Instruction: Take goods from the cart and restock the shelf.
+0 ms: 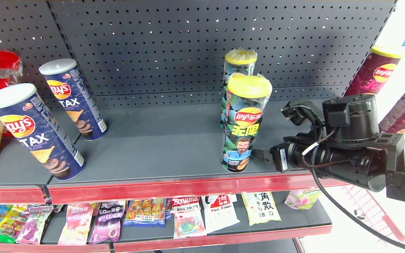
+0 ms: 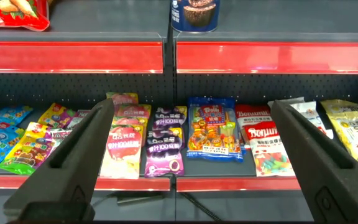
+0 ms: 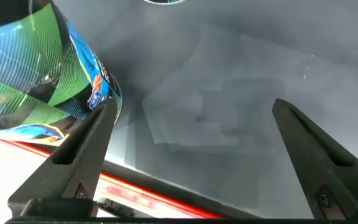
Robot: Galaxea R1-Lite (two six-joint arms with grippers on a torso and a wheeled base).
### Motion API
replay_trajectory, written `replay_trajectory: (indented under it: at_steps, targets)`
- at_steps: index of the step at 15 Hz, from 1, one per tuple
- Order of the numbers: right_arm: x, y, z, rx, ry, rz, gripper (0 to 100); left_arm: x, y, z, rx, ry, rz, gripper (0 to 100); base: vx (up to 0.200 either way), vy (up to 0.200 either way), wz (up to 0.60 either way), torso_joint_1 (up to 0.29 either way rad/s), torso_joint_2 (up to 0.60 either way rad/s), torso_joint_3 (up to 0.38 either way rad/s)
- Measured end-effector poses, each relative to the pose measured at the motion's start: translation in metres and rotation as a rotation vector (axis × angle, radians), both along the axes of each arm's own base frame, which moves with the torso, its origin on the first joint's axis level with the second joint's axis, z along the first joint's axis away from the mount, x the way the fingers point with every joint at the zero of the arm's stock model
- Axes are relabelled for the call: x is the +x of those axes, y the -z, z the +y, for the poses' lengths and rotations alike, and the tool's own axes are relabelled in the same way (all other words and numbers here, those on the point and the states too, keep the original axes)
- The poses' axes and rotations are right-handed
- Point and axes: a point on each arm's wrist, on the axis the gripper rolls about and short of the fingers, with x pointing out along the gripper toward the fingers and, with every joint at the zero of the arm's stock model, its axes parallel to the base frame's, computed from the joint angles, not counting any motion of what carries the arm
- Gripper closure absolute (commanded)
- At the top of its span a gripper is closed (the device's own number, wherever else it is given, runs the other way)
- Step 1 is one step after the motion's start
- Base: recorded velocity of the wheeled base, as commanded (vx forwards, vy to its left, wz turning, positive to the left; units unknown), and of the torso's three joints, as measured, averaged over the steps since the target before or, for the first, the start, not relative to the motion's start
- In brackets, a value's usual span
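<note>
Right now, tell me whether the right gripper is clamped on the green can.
No: the right gripper is open, and the green can stands beside one finger.

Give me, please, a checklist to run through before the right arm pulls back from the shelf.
1. The right gripper is open: ok.
2. The front green can stands upright on the shelf: ok.
3. There is a gap between that can and the nearest finger: cannot tell.
4. The can's base sits behind the red front rail: ok, though close to it.
5. The rear can stands upright behind it: ok.
6. The left gripper is open and empty: ok.
</note>
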Motion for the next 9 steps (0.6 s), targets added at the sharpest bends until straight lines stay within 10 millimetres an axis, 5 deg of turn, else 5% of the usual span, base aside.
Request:
replay_trajectory:
  at_steps: [9]
  targets:
    - [-0.0011,-0.0028,-0.007,0.006,0.017,-0.006,0,0.0,0.0,0.0,0.0,0.0,0.0,0,0.0,0.0,0.0,0.0,0.0,0.0]
